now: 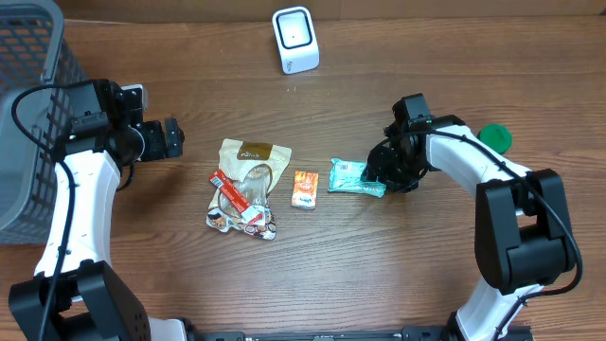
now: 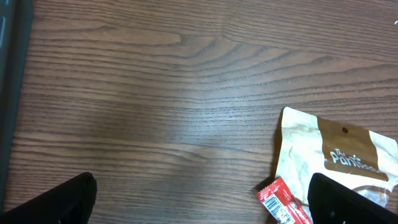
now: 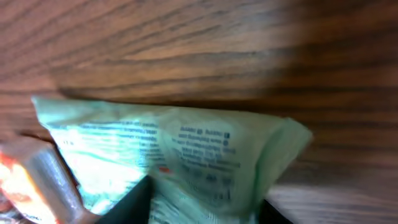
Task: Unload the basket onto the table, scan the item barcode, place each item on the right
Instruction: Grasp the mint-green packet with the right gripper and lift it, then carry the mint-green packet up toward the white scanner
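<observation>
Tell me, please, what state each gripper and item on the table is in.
left gripper, open, empty.
right gripper, jaws around the green packet's end; grip unclear.
green packet, lying beside the orange sachet.
orange sachet, lying flat, untouched.
tan pouch, lying flat under the red wrapper.
scanner, upright, nothing before it.

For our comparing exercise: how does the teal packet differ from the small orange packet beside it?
Colour: the teal packet is blue-green with print; the orange packet is orange and white. Size: the teal packet is larger than the orange packet. State: the right hand straddles the teal packet's end; nothing touches the orange packet. Both lie on the wooden table.
</observation>
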You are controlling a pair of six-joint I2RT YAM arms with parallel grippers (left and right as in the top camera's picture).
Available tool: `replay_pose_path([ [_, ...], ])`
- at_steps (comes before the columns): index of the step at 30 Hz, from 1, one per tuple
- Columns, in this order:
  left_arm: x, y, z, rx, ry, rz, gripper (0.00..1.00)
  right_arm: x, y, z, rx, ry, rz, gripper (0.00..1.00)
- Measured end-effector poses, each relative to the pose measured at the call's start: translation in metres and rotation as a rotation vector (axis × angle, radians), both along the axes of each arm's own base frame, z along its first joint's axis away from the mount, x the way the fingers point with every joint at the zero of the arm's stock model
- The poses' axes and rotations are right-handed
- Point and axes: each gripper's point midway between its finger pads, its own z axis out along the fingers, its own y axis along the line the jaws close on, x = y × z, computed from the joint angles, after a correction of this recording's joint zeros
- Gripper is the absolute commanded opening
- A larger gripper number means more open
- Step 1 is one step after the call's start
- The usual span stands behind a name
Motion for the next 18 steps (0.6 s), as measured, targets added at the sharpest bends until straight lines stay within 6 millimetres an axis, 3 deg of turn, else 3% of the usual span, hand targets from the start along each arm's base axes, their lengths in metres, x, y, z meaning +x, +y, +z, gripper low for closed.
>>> replay_pose_path([
  [2,0.000,0.000,0.000,0.000,0.000,0.000,1.00,0.001,0.001,0.002,0.009,-0.006,0.002,0.17],
  [4,0.000,0.000,0.000,0.000,0.000,0.000,1.00,0.001,0.001,0.003,0.012,-0.006,-0.003,0.05],
  [11,0.000,0.000,0.000,0.000,0.000,0.000,0.99,0.004,-0.009,0.014,-0.011,-0.039,0.002,0.04],
  [18,0.000,0.000,0.000,0.000,0.000,0.000,1.00,0.015,-0.013,0.069,-0.011,-0.223,0.047,0.04],
])
